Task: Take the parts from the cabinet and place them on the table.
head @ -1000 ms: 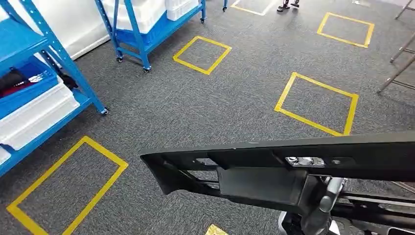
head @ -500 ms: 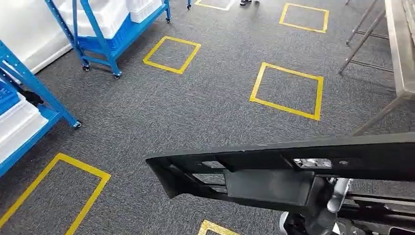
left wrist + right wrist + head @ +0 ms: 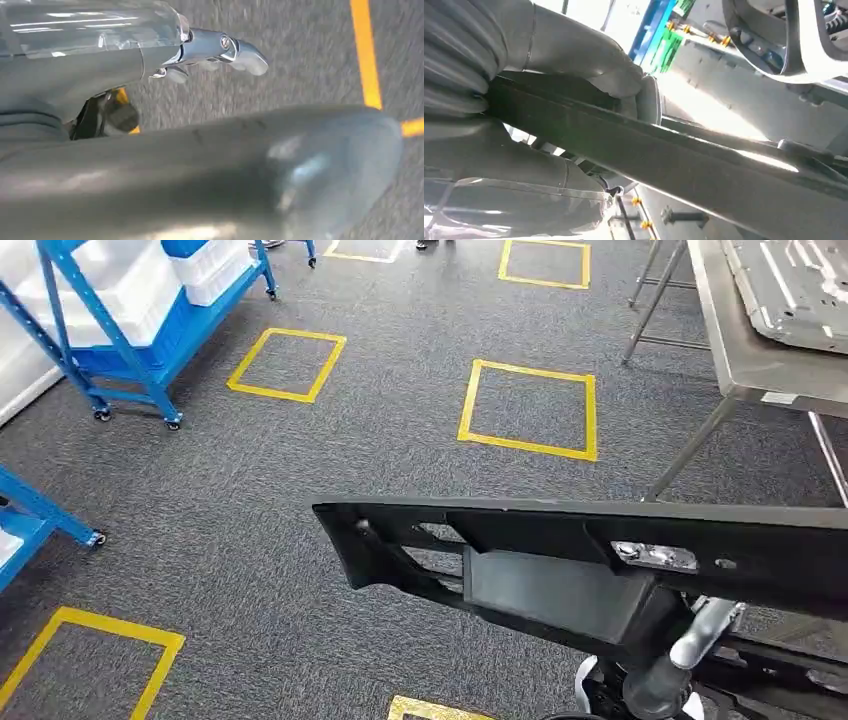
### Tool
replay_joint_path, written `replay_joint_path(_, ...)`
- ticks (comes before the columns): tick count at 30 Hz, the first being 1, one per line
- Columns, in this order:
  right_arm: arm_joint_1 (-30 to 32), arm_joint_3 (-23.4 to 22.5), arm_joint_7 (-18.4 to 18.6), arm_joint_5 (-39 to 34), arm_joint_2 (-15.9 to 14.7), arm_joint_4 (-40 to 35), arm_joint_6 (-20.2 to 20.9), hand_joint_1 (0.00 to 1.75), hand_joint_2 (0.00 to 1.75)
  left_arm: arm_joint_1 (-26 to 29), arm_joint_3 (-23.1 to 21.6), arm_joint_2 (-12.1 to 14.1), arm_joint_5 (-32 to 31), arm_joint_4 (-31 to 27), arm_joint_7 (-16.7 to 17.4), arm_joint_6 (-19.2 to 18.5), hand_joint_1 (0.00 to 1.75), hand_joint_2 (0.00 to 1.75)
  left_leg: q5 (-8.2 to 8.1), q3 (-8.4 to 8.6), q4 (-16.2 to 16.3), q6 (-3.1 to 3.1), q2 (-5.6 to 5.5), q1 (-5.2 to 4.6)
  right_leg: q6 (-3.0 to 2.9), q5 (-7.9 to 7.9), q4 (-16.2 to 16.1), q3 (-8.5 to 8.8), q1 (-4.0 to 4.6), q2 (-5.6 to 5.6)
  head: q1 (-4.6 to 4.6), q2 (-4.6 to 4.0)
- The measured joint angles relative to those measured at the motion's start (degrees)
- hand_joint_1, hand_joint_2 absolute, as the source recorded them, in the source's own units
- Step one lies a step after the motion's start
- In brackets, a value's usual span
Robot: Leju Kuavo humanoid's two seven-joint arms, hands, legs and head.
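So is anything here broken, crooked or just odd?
Nothing stands out. The right hand grips the long black part, which looks whole. A grey panel lies on the metal table, and the blue carts stand upright.

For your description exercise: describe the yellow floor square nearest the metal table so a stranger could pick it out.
Find the metal table at the right. On the grey carpet just left of its legs lies a yellow square. Unlike the other squares, it lies closest to the table.

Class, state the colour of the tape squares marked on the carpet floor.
Yellow: the tape squares show best in the head view, on grey carpet.
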Motion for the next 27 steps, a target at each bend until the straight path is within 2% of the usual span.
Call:
replay_joint_path(3,-0.3,1.81,0.0,0.72,-1.23,-0.02,-2.53,1.75,1.75,-0.42,-0.09,-0.94,0.0,0.04,-0.15,-0.33,0.0,0.0,0.25,0.01,0.29,0.94,1.31,-0.52,1.23,0.67,-0.56,-0.4,-0.54,1.53,0.0,0.0)
replay_joint_path(4,-0.36,2.09,0.0,0.76,-1.64,-0.06,-2.94,1.75,1.75,-0.54,-0.2,-1.33,0.0,0.07,-0.31,-0.5,0.0,0.0,0.65,0.06,-0.38,1.55,1.86,-0.08,1.73,0.7,-0.48,-0.53,-0.33,2.04,0.0,0.0)
replay_joint_path(5,-0.38,2.29,0.0,0.83,-2.01,-0.11,-3.08,1.75,1.75,-0.66,-0.35,-1.64,0.0,0.07,-0.42,-0.61,0.0,0.0,0.94,0.28,-0.72,1.99,2.71,-0.1,1.69,-0.36,0.77,-1.03,-0.27,-0.75,0.0,0.0)
replay_joint_path(6,-0.71,2.56,0.0,0.94,-2.34,-0.17,-3.23,1.75,1.75,-0.6,-0.44,-1.86,0.0,0.07,-0.53,-0.74,0.0,0.0,0.99,0.26,-0.77,2.33,3.19,-0.21,1.79,-2.3,3.54,-2.37,-0.09,-3.13,0.0,0.0)
replay_joint_path(7,-0.92,3.02,0.0,1.03,-2.71,-0.2,-3.65,1.75,1.75,-0.43,-0.5,-2.14,0.0,0.09,-0.57,-0.92,0.0,0.0,0.94,0.22,-0.77,2.58,3.91,-0.41,1.96,-4.48,7.57,-4.32,-0.16,-4.33,0.0,0.0)
replay_joint_path(8,-0.9,3.26,0.0,1.05,-3.13,-0.2,-4.19,1.75,1.75,-0.3,-0.57,-2.29,0.0,0.09,-0.55,-1.09,0.0,0.0,0.89,0.21,-0.76,2.64,4.64,-0.59,2.07,-6.51,12.2,-6.53,-0.32,-5.0,0.0,0.0)
replay_joint_path(9,-0.86,3.47,0.0,1.03,-3.63,-0.15,-4.87,1.75,1.75,-0.3,-0.68,-2.6,0.0,0.13,-0.55,-1.31,0.0,0.0,0.84,0.15,-0.73,2.71,5.45,-0.69,2.17,-7.76,16.14,-8.49,-0.45,-5.36,0.0,0.0)
replay_joint_path(10,-0.86,3.74,0.0,1.03,-4.24,-0.04,-5.59,1.75,1.75,-0.37,-0.81,-2.8,0.04,0.13,-0.52,-1.42,0.0,0.0,0.8,0.16,-0.72,2.7,6.1,-0.7,2.25,-7.41,17.19,-8.99,-0.53,-5.55,0.0,0.0)
replay_joint_path(11,-0.88,4.15,0.0,1.0,-4.78,0.11,-6.13,1.75,1.75,-0.47,-0.98,-3.01,0.02,0.13,-0.52,-1.46,0.0,0.0,0.71,0.21,-0.71,2.65,6.72,-0.7,2.28,-5.9,15.45,-8.08,-0.55,-5.73,0.0,0.0)
replay_joint_path(13,-0.91,4.72,0.0,1.0,-5.48,0.17,-6.42,1.75,1.75,-0.7,-1.14,-3.39,0.0,0.15,-0.48,-1.49,0.0,0.0,0.45,0.52,-0.67,2.41,7.76,-0.7,2.04,-1.25,5.94,-2.89,-0.52,-6.76,0.0,0.0)
replay_joint_path(14,-0.96,5.0,0.0,1.0,-5.75,0.17,-6.46,1.75,1.75,-0.74,-1.22,-3.61,0.0,0.17,-0.46,-1.51,0.0,0.0,0.27,0.82,-0.66,2.17,8.19,-0.75,1.68,0.36,0.77,0.11,-0.31,-8.92,0.0,0.0)
replay_joint_path(15,-1.08,5.2,0.0,1.0,-5.92,0.2,-6.53,1.75,1.75,-0.71,-1.27,-3.71,0.0,0.17,-0.46,-1.51,0.0,0.0,-0.01,0.88,-0.5,1.8,8.63,-1.23,1.38,-0.52,-0.61,0.72,0.43,-10.38,0.0,0.0)
replay_joint_path(16,-1.09,5.51,0.0,0.94,-6.03,0.22,-6.59,1.75,1.75,-0.72,-1.29,-3.8,0.0,0.22,-0.46,-1.51,0.0,0.0,-0.07,0.93,-0.5,1.61,8.89,-1.15,1.07,-0.17,-0.71,0.54,0.24,-9.26,0.0,0.0)
replay_joint_path(18,-1.05,5.88,0.0,0.85,-6.29,0.22,-6.97,1.75,1.75,-0.93,-1.36,-3.93,0.0,0.28,-0.42,-1.51,0.0,0.0,-0.14,1.23,-0.73,1.12,10.04,-1.14,0.64,-0.23,-0.66,0.3,0.57,-8.23,0.0,0.0)
replay_joint_path(19,-1.11,5.97,0.0,0.85,-6.49,0.22,-7.25,1.75,1.75,-1.12,-1.38,-4.02,0.04,0.28,-0.28,-1.49,0.0,0.0,-0.32,1.55,-0.73,0.72,10.63,-1.15,0.21,0.01,-1.2,0.46,0.3,-7.57,-0.02,0.0)
replay_joint_path(20,-1.06,6.32,0.0,0.83,-6.8,0.24,-7.83,1.75,1.75,-1.25,-1.38,-4.06,0.04,0.28,0.0,-1.42,0.0,0.0,-1.04,1.48,-0.07,0.44,9.07,-0.76,-0.1,0.28,-1.65,0.99,-0.05,-7.16,0.0,0.0)
replay_joint_path(21,-1.35,6.68,0.0,0.54,-7.1,0.24,-8.26,1.75,1.75,-1.19,-1.36,-4.15,0.02,0.35,0.22,-1.23,0.0,0.0,-2.54,0.58,2.09,0.32,6.79,-0.73,-0.37,0.32,-1.74,1.05,-0.22,-6.68,0.0,0.0)
replay_joint_path(22,-1.55,7.12,0.0,0.35,-7.37,0.44,-8.69,1.75,1.75,-1.09,-1.31,-4.19,-0.04,0.37,0.5,-1.05,0.0,0.0,-4.81,-1.35,6.25,0.14,5.31,-0.6,-0.6,0.37,-1.73,1.03,-0.19,-6.19,-0.02,0.0)
replay_joint_path(23,-1.57,7.32,0.0,0.0,-7.67,0.65,-9.09,1.75,1.75,-1.0,-1.29,-4.2,0.0,0.39,0.72,-0.79,0.0,0.0,-7.01,-3.73,11.18,-0.02,4.64,-0.58,-0.73,0.34,-1.73,1.03,-0.16,-5.52,0.0,0.0)
replay_joint_path(24,-1.6,7.39,0.0,-0.4,-7.89,0.77,-9.28,1.75,1.75,-0.88,-1.27,-4.24,0.0,0.44,0.83,-0.7,0.0,0.0,-8.54,-5.98,15.6,-0.18,4.43,-0.58,-0.75,0.33,-1.68,0.99,-0.11,-4.82,-0.02,0.0)
replay_joint_path(25,-1.66,7.41,0.0,-0.99,-8.15,0.98,-9.42,1.75,1.75,-0.76,-1.23,-4.33,0.0,0.5,0.87,-0.66,0.0,0.0,-8.54,-7.3,17.82,-0.25,4.43,-0.57,-0.75,0.33,-1.63,1.02,-0.09,-4.06,-0.02,0.0)
replay_joint_path(26,-1.85,7.43,0.0,-1.56,-8.43,1.27,-9.57,1.75,1.75,-0.72,-1.2,-4.39,0.08,0.52,0.96,-0.66,0.0,0.0,-7.14,-7.19,17.0,-0.27,4.42,-0.54,-0.73,0.33,-1.58,1.09,-0.1,-3.35,-0.02,0.0)
replay_joint_path(27,-2.14,7.43,0.0,-2.12,-8.68,1.6,-9.74,1.75,1.75,-0.76,-1.18,-4.5,0.02,0.52,1.01,-0.66,0.0,0.0,-4.79,-6.05,13.89,-0.22,4.36,-0.5,-0.69,0.31,-1.46,1.12,-0.14,-2.66,-0.02,0.0)
